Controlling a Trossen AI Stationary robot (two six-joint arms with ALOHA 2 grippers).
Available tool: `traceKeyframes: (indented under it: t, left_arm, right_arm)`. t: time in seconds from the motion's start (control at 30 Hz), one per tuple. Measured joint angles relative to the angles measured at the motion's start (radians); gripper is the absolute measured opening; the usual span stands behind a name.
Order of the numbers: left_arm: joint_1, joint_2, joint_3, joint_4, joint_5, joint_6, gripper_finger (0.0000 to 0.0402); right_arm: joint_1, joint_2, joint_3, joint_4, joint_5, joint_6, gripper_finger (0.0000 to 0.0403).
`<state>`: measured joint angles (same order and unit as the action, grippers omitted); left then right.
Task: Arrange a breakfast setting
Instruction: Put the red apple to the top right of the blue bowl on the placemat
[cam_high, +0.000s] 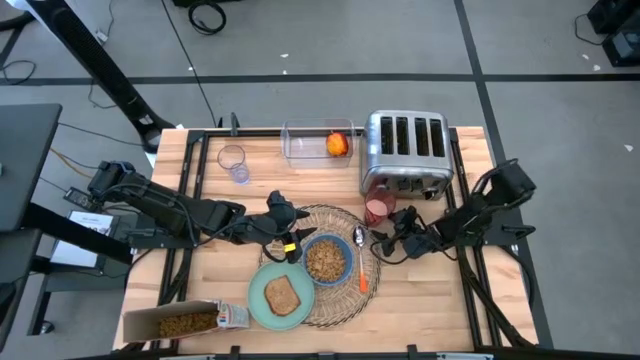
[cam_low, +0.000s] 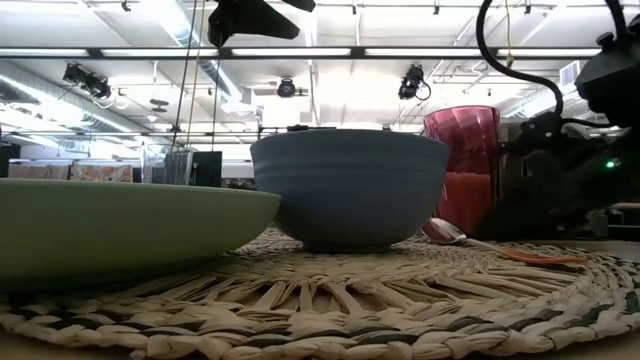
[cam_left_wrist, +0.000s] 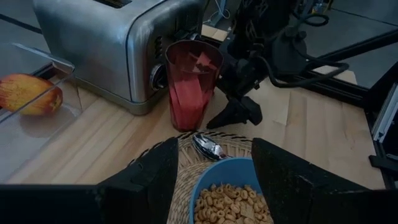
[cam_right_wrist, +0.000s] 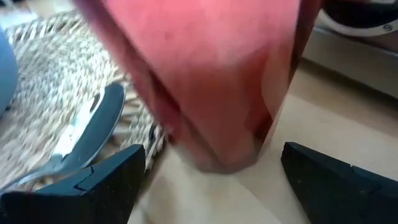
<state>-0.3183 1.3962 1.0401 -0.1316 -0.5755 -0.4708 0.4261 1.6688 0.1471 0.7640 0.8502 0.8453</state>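
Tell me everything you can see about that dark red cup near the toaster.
The dark red cup is a tall, translucent, faceted tumbler, probably plastic, tapering toward its base. It stands upright on the wooden table, just in front of the silver toaster and beside the round woven placemat's edge. The right gripper, open, has a finger on each side of it; contact is unclear.

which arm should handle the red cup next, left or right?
Right. Its end effector sits open right beside the dark red cup, fingers either side of it in the right wrist view. The left end effector is over the blue bowl, farther off.
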Motion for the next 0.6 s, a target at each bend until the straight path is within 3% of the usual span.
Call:
traceKeyframes:
  t: [0.33, 0.47, 0.6]
  left_arm:
    - [0.004, -0.004, 0.0, 0.0, 0.023, -0.016, 0.0211]
    - [0.018, -0.011, 0.0, -0.003, 0.031, -0.011, 0.0211]
    - [0.07, -0.016, 0.002, -0.008, 0.107, 0.001, 0.0211]
  right_arm:
    - [0.051, -0.305, 0.01, -0.452, -0.2, 0.087, 0.0369]
    - [0.08, -0.437, 0.106, -0.819, -0.341, 0.104, 0.0367]
    - [0.113, -0.498, 0.299, -1.245, -0.464, 0.078, 0.0366]
